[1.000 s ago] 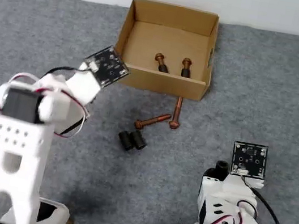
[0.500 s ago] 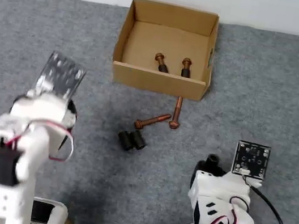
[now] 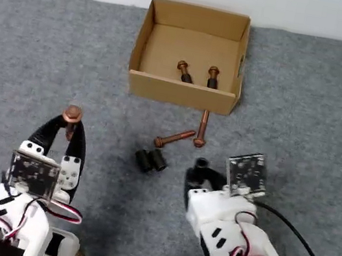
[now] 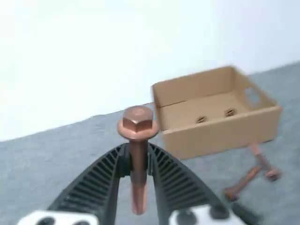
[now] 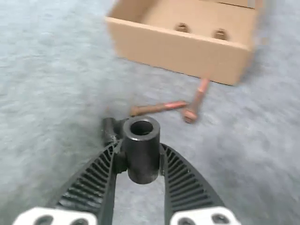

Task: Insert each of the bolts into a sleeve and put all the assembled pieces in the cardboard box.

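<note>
The left end effector [image 3: 70,127] is clamped on a bolt [image 3: 72,113] over the near left of the grey desk [image 3: 318,113]. The bolt's long axis runs across the fingers, with the hex head above them and the shank down below them. The right end effector [image 5: 140,159] grips a black sleeve [image 5: 141,140] over the near right of the desk. The sleeve's axis also lies across the fingers, and its open bore end faces up. Between the arms and the box [image 3: 183,94] lie two loose bolts. The slanted bolt [image 3: 174,138] has its head toward the near left. The straight bolt [image 3: 203,125] points its shank at the box's front wall, the tip reaching up to it, with the head nearer the arms. The slanted one's shank tip ends just beside that head. Two loose sleeves [image 3: 150,159] lie on their sides, touching each other, just beside the slanted bolt's head. In the box, near the front wall, are two assembled pieces [image 3: 184,71] side by side and apart. Their copper heads point toward the far wall and their dark sleeves toward the front wall.
</note>
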`<state>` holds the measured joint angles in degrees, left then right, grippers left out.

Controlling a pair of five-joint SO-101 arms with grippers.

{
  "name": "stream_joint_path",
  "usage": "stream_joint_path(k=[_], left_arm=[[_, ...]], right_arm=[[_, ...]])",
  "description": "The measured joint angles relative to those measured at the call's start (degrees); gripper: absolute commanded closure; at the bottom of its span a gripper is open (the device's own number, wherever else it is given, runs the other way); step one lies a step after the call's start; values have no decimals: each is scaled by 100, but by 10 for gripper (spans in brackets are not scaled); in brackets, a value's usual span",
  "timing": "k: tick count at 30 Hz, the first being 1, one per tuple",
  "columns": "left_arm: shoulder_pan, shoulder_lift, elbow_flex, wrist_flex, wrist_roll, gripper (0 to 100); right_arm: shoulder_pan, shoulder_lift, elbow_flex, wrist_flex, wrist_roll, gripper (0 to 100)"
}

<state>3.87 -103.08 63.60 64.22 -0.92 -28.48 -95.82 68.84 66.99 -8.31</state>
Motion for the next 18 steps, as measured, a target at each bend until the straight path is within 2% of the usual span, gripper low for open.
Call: stream_joint_path(k=[5, 8, 12, 18], left_arm=[[633, -35, 0, -246, 1415, 995], [1134, -35, 0, -343, 2004, 995], [1626, -35, 114, -378, 2251, 995], [2382, -35, 114, -431, 2251, 995]], right_arm=[[-835, -9, 290, -343, 273, 990], [-1196, -9, 457, -642, 563, 990], [-1495, 0, 624, -1055, 1020, 990], [-1662, 0, 721, -1477, 1275, 990]])
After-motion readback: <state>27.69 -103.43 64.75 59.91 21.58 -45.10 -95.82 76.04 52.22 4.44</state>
